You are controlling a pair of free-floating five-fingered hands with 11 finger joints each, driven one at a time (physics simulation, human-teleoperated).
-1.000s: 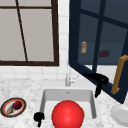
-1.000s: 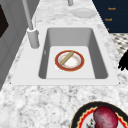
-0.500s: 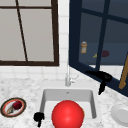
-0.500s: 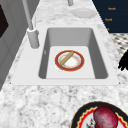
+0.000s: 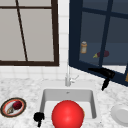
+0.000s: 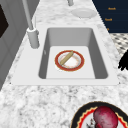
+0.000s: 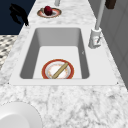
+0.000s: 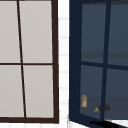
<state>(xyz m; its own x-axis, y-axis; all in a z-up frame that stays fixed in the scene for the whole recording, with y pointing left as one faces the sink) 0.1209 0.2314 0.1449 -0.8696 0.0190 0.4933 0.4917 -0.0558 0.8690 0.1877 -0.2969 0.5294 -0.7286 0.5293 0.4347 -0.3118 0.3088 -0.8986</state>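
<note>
My right hand [image 5: 103, 73] is open, its fingers laid straight along the lower rail of the open navy glass cabinet door [image 5: 75, 37], thumb hanging down. Its top edge also peeks in at the bottom of the upper view as right hand [image 8: 100, 124]. My left hand [image 5: 38, 117] hovers in front of the counter by the sink's left front corner, fingers loosely drooping and holding nothing; it appears as left hand [image 7: 18, 13] and left hand [image 6: 124, 62] in the side views. A red-rimmed bowl [image 7: 58, 70] with a wooden stick across it lies in the sink [image 7: 27, 57]; from the front it is mostly hidden behind a large red ball.
A plate with a dark red fruit [image 5: 13, 107] sits on the counter left of the sink, a white plate [image 5: 120, 114] on the right. The faucet [image 5: 68, 75] stands behind the basin. Inside the cabinet are an orange bottle [image 5: 83, 47] and a purple vegetable [image 5: 103, 53].
The cabinet door has swung, its handle edge sliding right to the picture's edge, and my right hand has shifted slightly up and right with it. The left hand has stayed put.
</note>
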